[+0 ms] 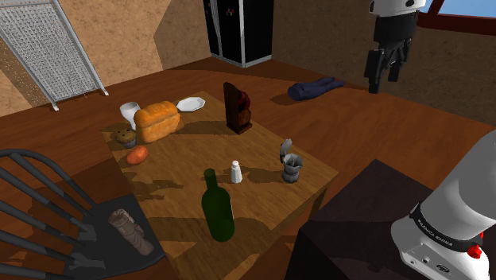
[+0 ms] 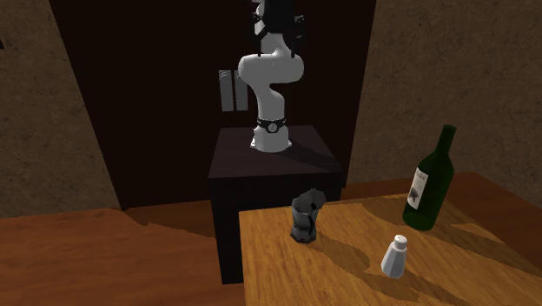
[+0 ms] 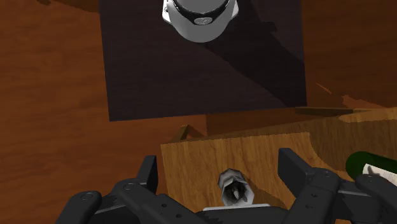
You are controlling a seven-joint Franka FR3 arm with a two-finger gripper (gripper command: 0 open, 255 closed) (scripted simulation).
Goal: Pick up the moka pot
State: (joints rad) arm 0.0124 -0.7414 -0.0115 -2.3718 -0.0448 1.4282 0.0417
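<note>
Between the spread fingers (image 3: 150, 178), well beneath them, the moka pot (image 3: 233, 189).

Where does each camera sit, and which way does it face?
Shoulder view: beside the stand, looking down over the table; arm lower right, hand high.
Second exterior view: across the table, facing arm and stand.
Wrist view: on the hand, looking down between open fingers at the moka pot.
Shared: moka pot in all three.

Green bottle (image 1: 216, 208) upright on wooden table (image 1: 262, 151). Near the bottle, white shaker (image 1: 236, 171). Well apart from the bottle: bread loaf (image 1: 157, 121), muffin (image 1: 123, 137), white cup (image 1: 129, 111), white plate (image 1: 191, 104), dark carved block (image 1: 237, 106).
</note>
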